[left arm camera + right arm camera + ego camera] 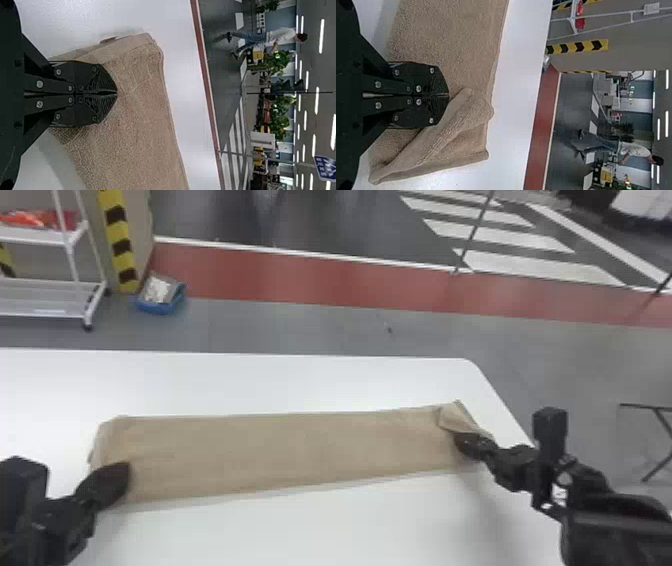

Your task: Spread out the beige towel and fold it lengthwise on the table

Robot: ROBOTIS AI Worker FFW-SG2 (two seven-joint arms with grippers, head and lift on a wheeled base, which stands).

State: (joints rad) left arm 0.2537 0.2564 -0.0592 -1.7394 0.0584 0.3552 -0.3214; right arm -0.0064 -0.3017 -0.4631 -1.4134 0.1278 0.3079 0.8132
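As I stand looking at the head view, the beige towel (280, 455) lies on the white table (250, 382), a long narrow band going across it from left to right. At the towel's left end is the left gripper (125, 473), above the near part of the cloth, and a small tip of cloth (91, 456) pokes out from that same end. At the towel's right end is the right gripper (459, 439), just beside a corner flap (456, 419) that is turned over upon the band. Beyond the towel's far side, on the floor, I see a blue container (162, 307), and near it a white wheeled rack (85, 302) and a post with yellow and black stripes (117, 237). A red strip (310, 282) of floor runs also beyond the towel.

In the left wrist view, the left gripper (116, 92) has its two fingers brought together, with only a thin slit at the tips, over the towel's end. Whether some cloth is pinched in them, I cannot tell.

In the right wrist view, the right gripper (448, 95) is clenched, finger against finger, on top of the towel. The corner flap lies slantwise at its tips, making a soft thick roll; if a bit of it is caught there, I cannot tell.
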